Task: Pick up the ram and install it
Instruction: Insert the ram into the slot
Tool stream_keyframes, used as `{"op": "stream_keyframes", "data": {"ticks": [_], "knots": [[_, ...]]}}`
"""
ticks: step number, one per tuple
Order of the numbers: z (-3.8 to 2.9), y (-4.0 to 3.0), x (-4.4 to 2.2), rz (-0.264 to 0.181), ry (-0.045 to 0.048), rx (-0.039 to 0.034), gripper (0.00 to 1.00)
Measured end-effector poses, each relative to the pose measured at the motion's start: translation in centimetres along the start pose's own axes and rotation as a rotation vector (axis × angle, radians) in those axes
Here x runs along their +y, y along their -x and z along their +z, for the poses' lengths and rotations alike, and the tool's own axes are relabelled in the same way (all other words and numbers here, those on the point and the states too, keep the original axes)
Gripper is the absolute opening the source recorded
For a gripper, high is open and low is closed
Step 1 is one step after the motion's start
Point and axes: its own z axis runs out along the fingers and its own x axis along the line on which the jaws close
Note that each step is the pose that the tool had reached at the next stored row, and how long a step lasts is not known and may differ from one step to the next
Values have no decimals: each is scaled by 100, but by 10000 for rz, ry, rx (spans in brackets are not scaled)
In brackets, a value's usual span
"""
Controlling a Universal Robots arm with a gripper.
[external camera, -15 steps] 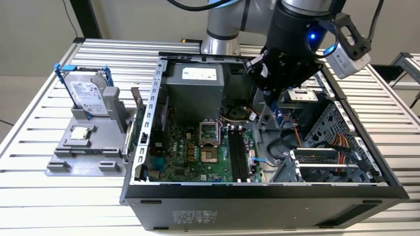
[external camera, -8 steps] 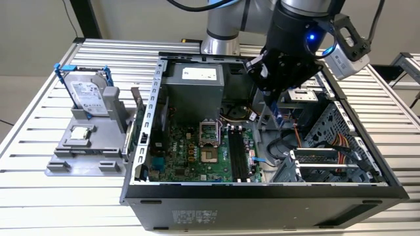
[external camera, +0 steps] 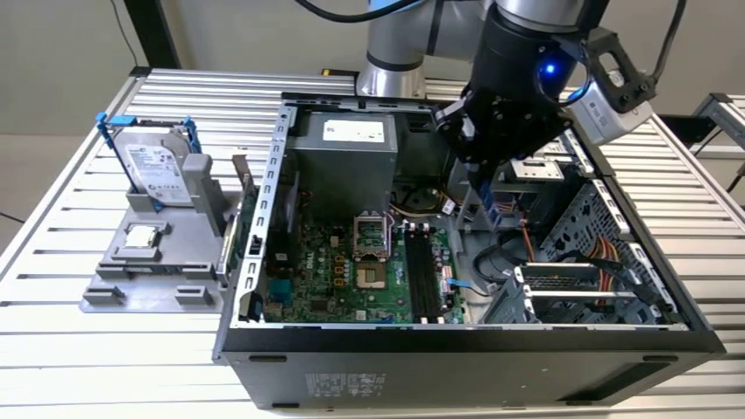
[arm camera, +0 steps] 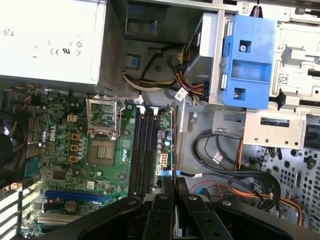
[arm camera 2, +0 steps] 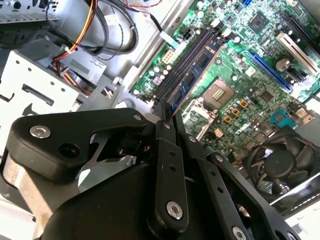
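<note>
My gripper (external camera: 479, 168) hangs inside the open computer case (external camera: 466, 336), shut on the ram (external camera: 481, 199). In the second wrist view the ram (arm camera 2: 196, 75) is a narrow blue board with dark chips, running out from between the fingertips of the gripper (arm camera 2: 167, 117). The first wrist view catches the ram (arm camera: 173, 142) edge-on as a thin line beyond the gripper (arm camera: 173, 182). It is held above the motherboard, beside the long black memory slots (arm camera: 142, 150), on their drive-bay side. The slots (external camera: 421, 271) look empty.
A silver hard drive with blue rails (external camera: 155, 166) stands on a grey fixture (external camera: 152, 271) at the exterior view's left. Inside the case are the power supply (external camera: 349, 161), the CPU socket (arm camera: 102, 122), a blue drive caddy (arm camera: 248, 60), loose cables (arm camera: 235, 175) and a fan (arm camera 2: 280, 165).
</note>
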Motion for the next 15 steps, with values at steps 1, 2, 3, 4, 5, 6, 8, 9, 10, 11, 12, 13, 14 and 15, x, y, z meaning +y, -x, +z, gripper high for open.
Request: {"op": "stream_keyframes", "data": {"ticks": [1,2,3,4,5,6,8,9,10,11,12,13,14,15], "knots": [[3,0,0,47,-2,0,0],[8,0,0,92,-3,-2,0],[13,0,0,125,-4,-2,0],[18,-1,0,140,-5,-3,0],[23,-1,0,149,-5,-2,0],[27,-1,0,154,-5,-3,0],[37,-1,0,156,-6,-3,0],[41,-1,0,157,-6,-3,0],[45,-1,0,157,-7,-2,0],[48,-2,0,157,-8,-2,0],[47,-2,-1,157,-9,-2,0],[48,-2,-1,157,-9,-2,0],[48,-2,-1,157,-9,-2,0],[48,-2,-1,157,-8,-3,0]]}}
